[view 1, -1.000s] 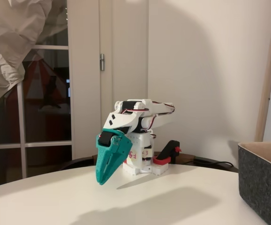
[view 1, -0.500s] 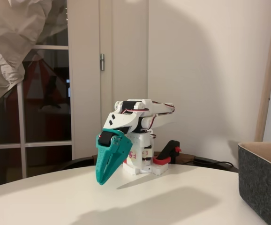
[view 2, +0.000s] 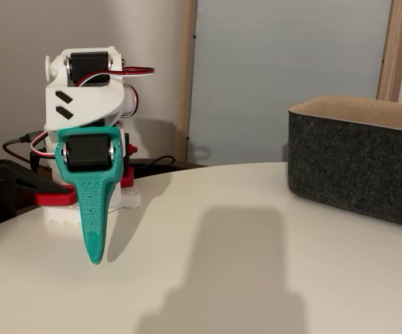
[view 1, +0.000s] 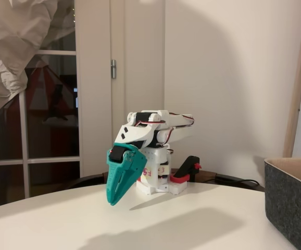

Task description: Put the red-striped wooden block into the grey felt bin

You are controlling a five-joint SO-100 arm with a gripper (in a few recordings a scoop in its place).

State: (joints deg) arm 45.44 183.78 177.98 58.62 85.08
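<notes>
My teal gripper [view 1: 112, 199] hangs folded in front of the white arm base, tips pointing down just above the white table [view 1: 182, 224]. Its fingers are pressed together with nothing between them; in another fixed view the gripper [view 2: 95, 256] appears as one narrow teal wedge. The grey felt bin [view 1: 292, 200] stands at the right edge of the table, dark grey outside with a pale beige rim, and the bin [view 2: 357, 160] sits well to the right of the gripper. The red-striped wooden block is out of view.
A black and red clamp [view 1: 187, 171] holds the arm base at the table's back edge; the clamp [view 2: 20, 188] is right of the base. A door with a handle [view 1: 113, 69] and a window stand behind. A soft shadow lies on the tabletop.
</notes>
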